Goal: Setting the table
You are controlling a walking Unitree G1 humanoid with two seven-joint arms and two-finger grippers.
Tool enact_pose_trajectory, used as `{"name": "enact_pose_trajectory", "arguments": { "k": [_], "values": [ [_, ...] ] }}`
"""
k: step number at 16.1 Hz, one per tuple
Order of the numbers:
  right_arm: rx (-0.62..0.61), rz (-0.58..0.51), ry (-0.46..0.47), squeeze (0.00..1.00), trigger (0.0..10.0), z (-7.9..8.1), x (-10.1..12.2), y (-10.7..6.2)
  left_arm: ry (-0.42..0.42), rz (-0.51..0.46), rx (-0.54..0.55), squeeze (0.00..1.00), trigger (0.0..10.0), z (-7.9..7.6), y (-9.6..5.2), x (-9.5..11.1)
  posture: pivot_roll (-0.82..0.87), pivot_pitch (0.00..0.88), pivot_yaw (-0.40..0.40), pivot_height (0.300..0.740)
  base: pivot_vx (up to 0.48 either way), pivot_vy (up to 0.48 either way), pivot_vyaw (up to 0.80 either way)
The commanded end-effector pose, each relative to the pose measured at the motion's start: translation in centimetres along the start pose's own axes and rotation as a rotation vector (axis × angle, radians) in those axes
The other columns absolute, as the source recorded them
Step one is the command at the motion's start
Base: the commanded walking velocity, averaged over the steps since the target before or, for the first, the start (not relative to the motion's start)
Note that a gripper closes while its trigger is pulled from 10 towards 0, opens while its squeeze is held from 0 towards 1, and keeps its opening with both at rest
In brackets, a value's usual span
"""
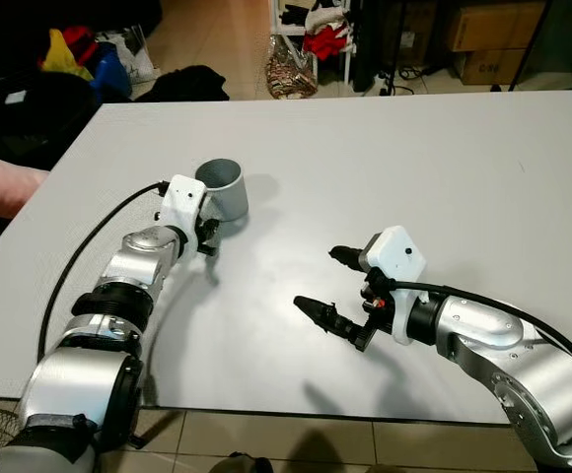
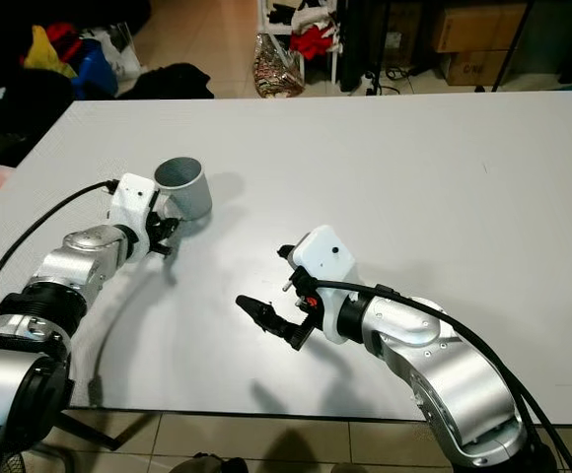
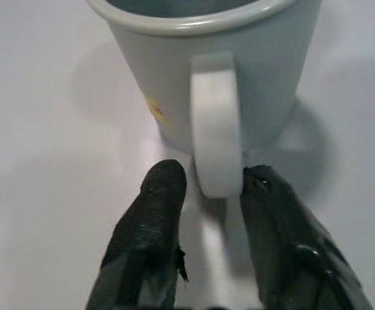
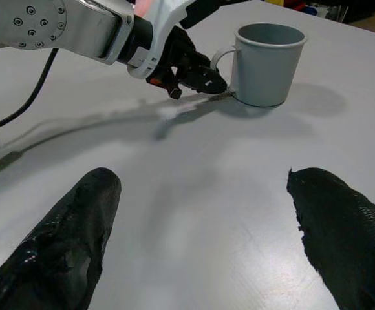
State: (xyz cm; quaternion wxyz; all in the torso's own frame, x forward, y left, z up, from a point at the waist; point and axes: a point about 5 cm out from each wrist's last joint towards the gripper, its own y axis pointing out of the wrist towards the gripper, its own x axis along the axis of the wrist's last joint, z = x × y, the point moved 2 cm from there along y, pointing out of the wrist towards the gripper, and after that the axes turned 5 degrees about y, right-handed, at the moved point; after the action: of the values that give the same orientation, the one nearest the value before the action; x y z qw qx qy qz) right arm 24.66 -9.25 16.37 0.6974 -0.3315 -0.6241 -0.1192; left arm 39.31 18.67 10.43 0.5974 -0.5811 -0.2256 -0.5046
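Closest to my head camera are my own two forearms, so I start there and work across from my left. My left gripper [image 3: 203,194] reaches forward over the grey table [image 1: 444,168], and just ahead of its fingertips stands the grey mug [image 1: 223,189], upright, its handle [image 3: 216,126] turned straight back toward the tool. In the left wrist view the two black fingers [image 3: 150,219] straddle the lower curve of that handle, one on each side; the far finger looks to be touching it, the near one sits a hair off, so I would call the fingers parted around the handle, not yet pinching it. Moving across, my right gripper [image 1: 333,286] hovers low over bare table, well apart from the mug, its fingers spread wide with nothing between them; from its wrist view the mug sits ahead and off to one side, beyond my left tool. What worries me: the hold is low on the handle loop and near the fingertips, so if I close and lift, the mug could swing or tilt about the pinch and slip out. Pushing forward first would more likely shove the mug along the smooth top than seat the handle deeper. A person's arm [image 1: 0,187] rests at the table edge beyond my left elbow, so any wide swing that way is risky.
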Motion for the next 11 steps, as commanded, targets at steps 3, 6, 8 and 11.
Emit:
{"name": "enact_pose_trajectory", "arguments": {
  "k": [3,6,8,11],
  "values": [
    [0.03,-0.013,-0.006,0.0,10.0,0.4,0.4,0.3,0.022,-0.057,-0.015,1.0,10.0,1.0,-0.8,1.8,-0.11,0.029,0.113,0.74,0.0,0.0,0.0],
    [0.029,-0.025,-0.004,0.0,10.0,0.5,0.5,0.0,0.016,-0.169,-0.07,0.96,10.0,0.9,-3.0,3.1,-0.11,0.009,0.124,0.74,0.0,0.0,0.0],
    [0.031,-0.04,0.007,0.0,10.0,0.8,0.5,-0.4,-0.011,-0.215,-0.109,0.11,10.0,0.1,-6.0,2.7,-0.11,0.0,0.134,0.74,0.0,0.0,0.0],
    [-0.027,-0.071,0.061,0.0,10.0,1.1,0.1,-0.6,-0.042,-0.288,0.021,0.0,10.0,-0.6,-10.8,1.1,-0.1,0.0,0.146,0.74,0.0,0.0,0.0]
  ]
}}
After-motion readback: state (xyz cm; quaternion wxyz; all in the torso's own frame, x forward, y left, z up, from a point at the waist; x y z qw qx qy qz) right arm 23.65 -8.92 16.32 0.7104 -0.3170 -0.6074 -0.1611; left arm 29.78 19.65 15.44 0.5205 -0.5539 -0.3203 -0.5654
